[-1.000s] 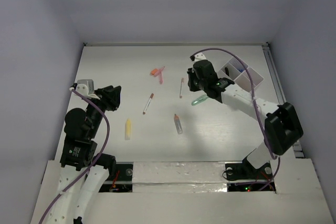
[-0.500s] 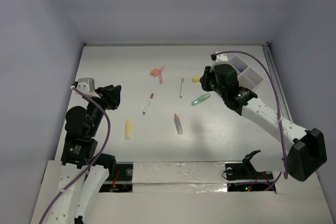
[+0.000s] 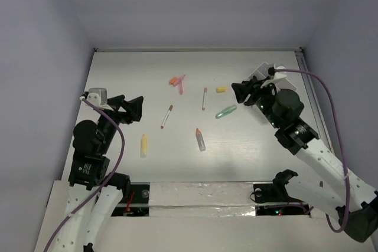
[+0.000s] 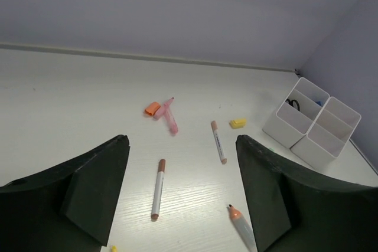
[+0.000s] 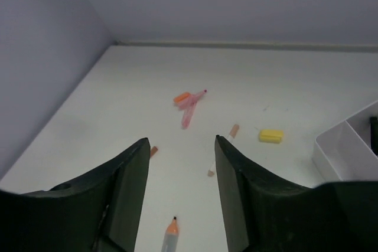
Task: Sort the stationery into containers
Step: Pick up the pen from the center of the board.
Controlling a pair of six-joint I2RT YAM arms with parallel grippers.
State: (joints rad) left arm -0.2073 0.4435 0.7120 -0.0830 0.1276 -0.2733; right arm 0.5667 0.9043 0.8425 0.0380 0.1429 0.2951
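Note:
On the white table in the top view lie an orange bit (image 3: 173, 79), a pink pen (image 3: 181, 85), a thin pen (image 3: 204, 98), a yellow eraser (image 3: 221, 89), a green clip (image 3: 225, 111), a brown-capped pen (image 3: 166, 116), an orange-capped grey tube (image 3: 201, 139) and a yellow tube (image 3: 143, 144). The white organiser tray (image 4: 310, 123) stands far right with black scissors (image 4: 293, 104) inside; my right wrist mostly hides it in the top view. My right gripper (image 3: 241, 92) is open and empty beside the tray, right of the eraser (image 5: 271, 136). My left gripper (image 3: 135, 109) is open and empty at the left, above the table.
Grey walls close the table at the back and both sides. The tray's near compartments (image 4: 331, 128) look empty. A purple cable (image 3: 319, 87) loops over the right arm. The taped front edge (image 3: 201, 192) runs between the arm bases.
The right arm has swung back and right, its gripper shifting slightly toward the tray and uncovering the yellow eraser. The green clip stays on the table. The left gripper has opened wider.

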